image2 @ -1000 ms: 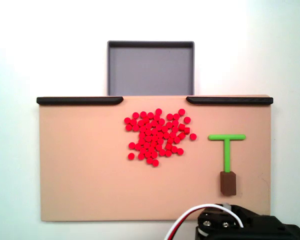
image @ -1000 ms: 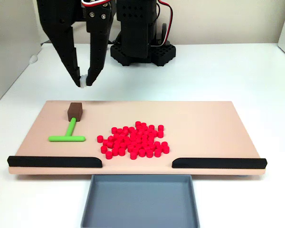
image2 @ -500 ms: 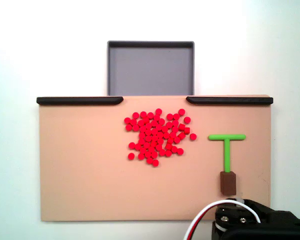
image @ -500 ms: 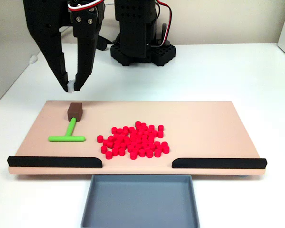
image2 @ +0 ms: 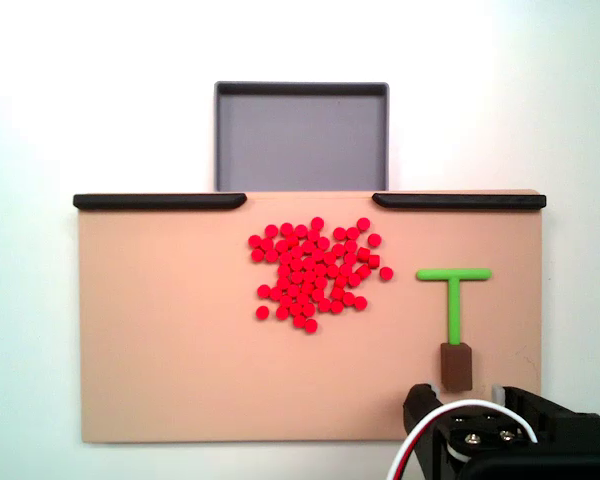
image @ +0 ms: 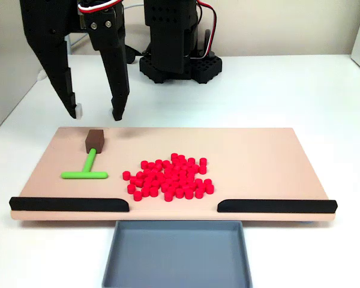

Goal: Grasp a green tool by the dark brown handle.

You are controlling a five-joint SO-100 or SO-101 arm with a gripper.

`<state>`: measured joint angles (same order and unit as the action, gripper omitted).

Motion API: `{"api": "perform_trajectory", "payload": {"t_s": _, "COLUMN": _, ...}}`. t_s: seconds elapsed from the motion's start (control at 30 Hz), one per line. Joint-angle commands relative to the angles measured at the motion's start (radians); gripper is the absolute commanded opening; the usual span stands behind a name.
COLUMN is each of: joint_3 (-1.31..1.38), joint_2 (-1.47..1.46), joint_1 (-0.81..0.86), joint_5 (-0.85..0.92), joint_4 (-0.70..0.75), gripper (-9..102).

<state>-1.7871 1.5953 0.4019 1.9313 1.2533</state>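
board (image: pixel 258 156), tan, flat on table | gripper (image: pixel 96 114) fingers spread wide, empty, poised above board's far edge | green tool (image: pixel 87 168) lying flat, left in front view | dark brown handle (image: pixel 95 140) just below fingertips | risk: off-centre descent likely nudges or tips handle, skewing tool

Your gripper (image: pixel 96 114) hangs tips-down just behind the dark brown handle (image: pixel 95 140), jaws spread wide with one on either side of it, touching nothing.
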Motion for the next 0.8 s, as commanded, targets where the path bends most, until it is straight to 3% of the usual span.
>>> {"api": "perform_trajectory", "payload": {"t_s": 0.0, "joint_3": 0.038, "joint_2": -0.003, "joint_1": 0.008, "joint_5": 0.026, "joint_4": -0.006, "gripper": 19}}
{"api": "perform_trajectory", "payload": {"t_s": 0.77, "joint_3": 0.137, "joint_2": -0.133, "joint_1": -0.005, "joint_5": -0.026, "joint_4": -0.006, "gripper": 18}}
